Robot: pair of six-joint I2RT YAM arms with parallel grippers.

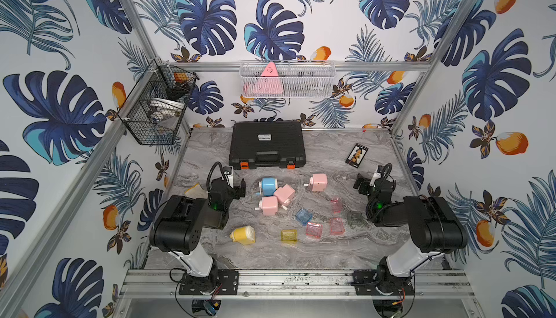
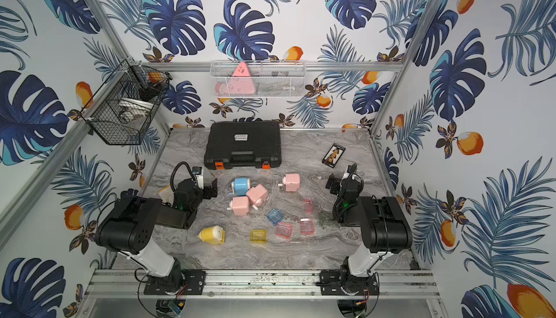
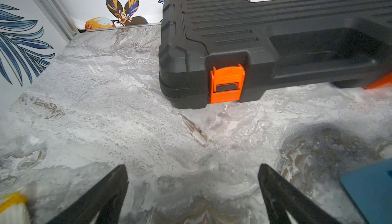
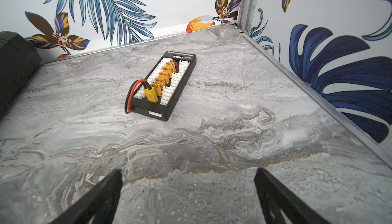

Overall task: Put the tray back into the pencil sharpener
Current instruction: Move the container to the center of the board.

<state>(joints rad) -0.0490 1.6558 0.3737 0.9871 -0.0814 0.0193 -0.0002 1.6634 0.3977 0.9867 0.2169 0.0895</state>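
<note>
While both arms sit low over the worktop (image 1: 270,256), the left fingers (image 3: 106,191) are spread wide with nothing between them, and the right fingers (image 4: 101,195) are wide apart and empty too. Near the left fingers lies a blue sharpener (image 1: 268,186), right against a pink sharpener (image 1: 284,194). A blue tray (image 1: 303,216) sits loose on the worktop between the arms, near pink trays (image 1: 313,230) and a yellow tray (image 1: 289,236). A yellow sharpener (image 1: 243,235) lies off by itself.
</note>
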